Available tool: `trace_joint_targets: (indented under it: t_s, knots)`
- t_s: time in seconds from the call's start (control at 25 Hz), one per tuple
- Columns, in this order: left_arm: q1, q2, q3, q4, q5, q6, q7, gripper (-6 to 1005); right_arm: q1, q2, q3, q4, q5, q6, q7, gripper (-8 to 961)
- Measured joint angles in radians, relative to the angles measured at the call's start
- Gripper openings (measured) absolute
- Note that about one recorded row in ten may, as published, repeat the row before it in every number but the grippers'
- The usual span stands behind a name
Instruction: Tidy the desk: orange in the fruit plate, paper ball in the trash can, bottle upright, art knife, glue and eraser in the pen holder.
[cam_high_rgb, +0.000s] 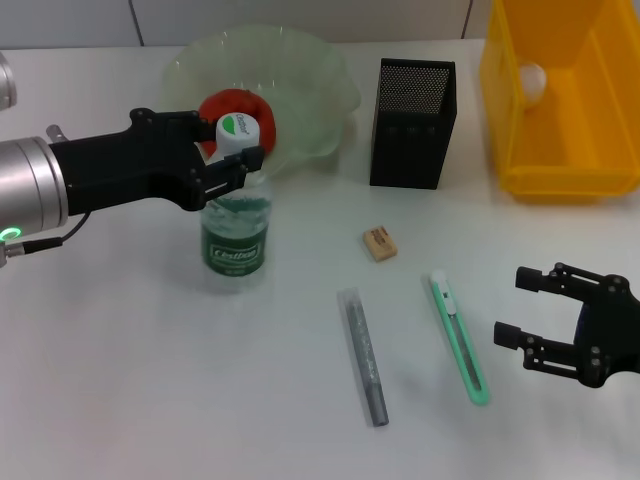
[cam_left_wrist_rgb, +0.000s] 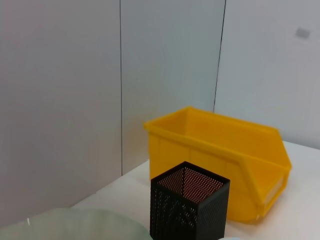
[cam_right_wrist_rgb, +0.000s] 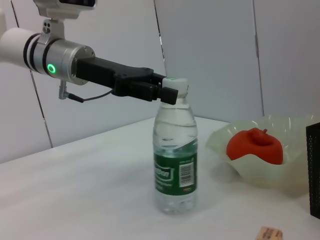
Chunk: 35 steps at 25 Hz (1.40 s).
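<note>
Head view: the left end effector (cam_high_rgb: 232, 152) pinches the cap of the bottle (cam_high_rgb: 236, 225), standing upright beneath it; the step looks done. Right wrist view confirms. Right end effector (cam_high_rgb: 523, 305), spread, should next take the art knife (cam_high_rgb: 459, 336) beside it.

The left arm reached in level from the left side, its pincer (cam_high_rgb: 238, 160) closed around the bottle's cap (fingers pressed on both sides). The right arm sat low at the near right, its pincer (cam_high_rgb: 518, 305) spread open, gripping nothing, pointing left.
</note>
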Motion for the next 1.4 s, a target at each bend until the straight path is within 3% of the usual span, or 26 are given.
trace_joint_targets:
  t_s: [1.0,1.24,1.4]
  knots:
    - [0.002,-0.003,-0.001,-0.028,-0.061,0.001,0.051,531,0.0,0.0,-0.005,0.0,0.0,-0.001,0.0,744]
    - [0.023,-0.001,-0.012,0.005,-0.103,0.014,0.089,706,-0.006,0.0,0.0,0.0,0.002,-0.002,0.001,743]
    - [0.092,-0.004,-0.046,0.084,-0.162,0.017,0.128,778,-0.007,-0.001,0.001,-0.021,0.007,-0.004,0.049,743]
